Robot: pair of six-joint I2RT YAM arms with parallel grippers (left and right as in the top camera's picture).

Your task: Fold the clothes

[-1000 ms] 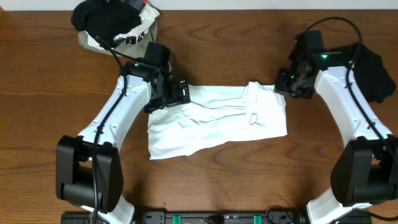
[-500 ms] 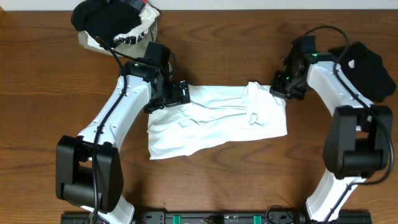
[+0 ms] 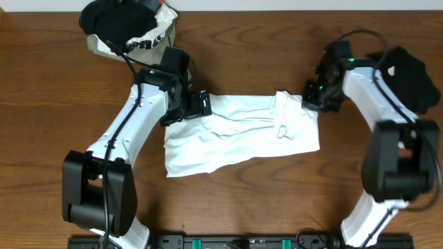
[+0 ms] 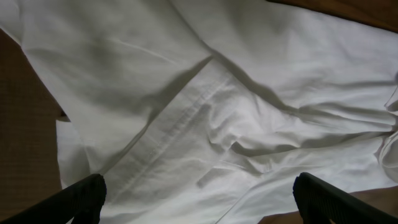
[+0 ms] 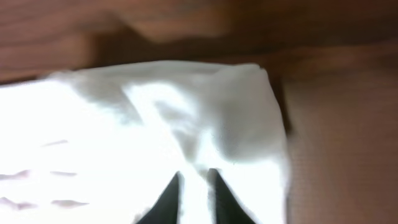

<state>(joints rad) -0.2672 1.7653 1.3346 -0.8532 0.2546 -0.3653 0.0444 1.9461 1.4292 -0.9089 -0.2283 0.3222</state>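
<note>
Overhead, white T-shirt (image 3: 239, 135): plain white, spread in a rough wide rectangle at the middle of the surface (image 3: 55, 138). The lower left corner juts toward the near edge. Creases cross the upper half, and a bunched fold sits near the upper right corner.
Overhead, left gripper (image 3: 203, 104): at the shirt's upper left corner, over the cloth edge.
Overhead, right gripper (image 3: 309, 97): at the shirt's upper right corner, at the cloth edge.
Overhead, black garment (image 3: 114, 21): crumpled heap at the far left, lying on a white printed garment (image 3: 149, 40) with black marks, well apart from the shirt.
Overhead, second black garment (image 3: 412, 76): heaped at the far right.
Left wrist, white T-shirt: fills nearly the whole view. A stitched hem band (image 4: 168, 137) runs diagonally from lower left toward the centre, with soft folds to its right. Brown surface shows at the left edge.
Left wrist, left gripper: fingers (image 4: 84, 198) spread wide at the lower corners, holding nothing, cloth beneath.
Right wrist, white T-shirt: blurred, bright white, one corner lying against the brown surface.
Right wrist, right gripper: two dark fingertips (image 5: 166, 196) a narrow gap apart with white cloth showing between them. Too blurred to tell whether they pinch it.
</note>
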